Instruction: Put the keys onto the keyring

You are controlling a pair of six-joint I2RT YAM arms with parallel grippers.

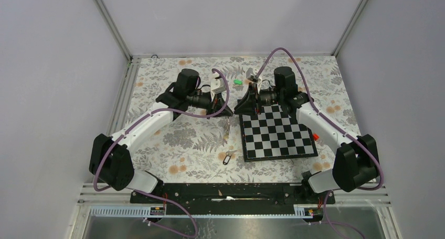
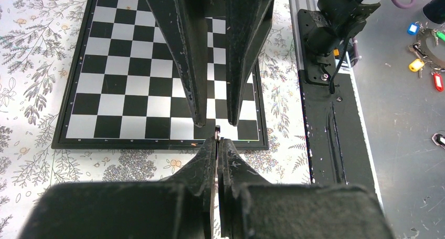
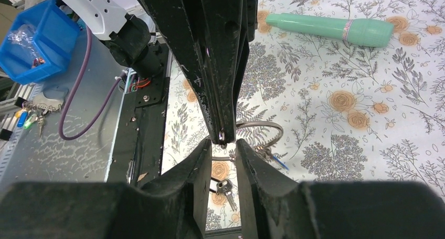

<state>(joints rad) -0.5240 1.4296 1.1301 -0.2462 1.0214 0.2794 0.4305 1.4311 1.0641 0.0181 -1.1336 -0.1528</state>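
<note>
**Steel keyring (image 3: 262, 123) pinched aloft, three keys yet to be threaded**

Left wrist view: the left gripper (image 2: 218, 140) is seen pressed together, with a sliver of metal nipped at its very tip. Facing it, the right gripper (image 2: 216, 122) is slightly open and closing, its fingers straddling that tip with nothing gripped. Beneath them lies the chessboard (image 2: 131, 65).

Right wrist view: the ring's silver arc is shown hanging just beside the pinched tip, above the floral cloth (image 3: 341, 144). A teal stick (image 3: 336, 28) is left well apart.

Top view: the green key (image 1: 237, 82) is spotted on the cloth behind the grippers, the black-tag key (image 1: 226, 158) nearer the bases, and the red one by the chessboard's right edge. None is touched.

Risk, as judged: so thin a wire could be twisted or dropped if the pinch is nudged by closing right fingers. The left fingertip could also be clamped instead of the ring. Such small, flat keys may be fumbled on the cloth.

Surroundings: the table is covered by the patterned cloth and ringed by pale lilac walls and aluminium posts. A grey bench with a blue bin (image 3: 31, 44) is glimpsed beyond the edge.
</note>
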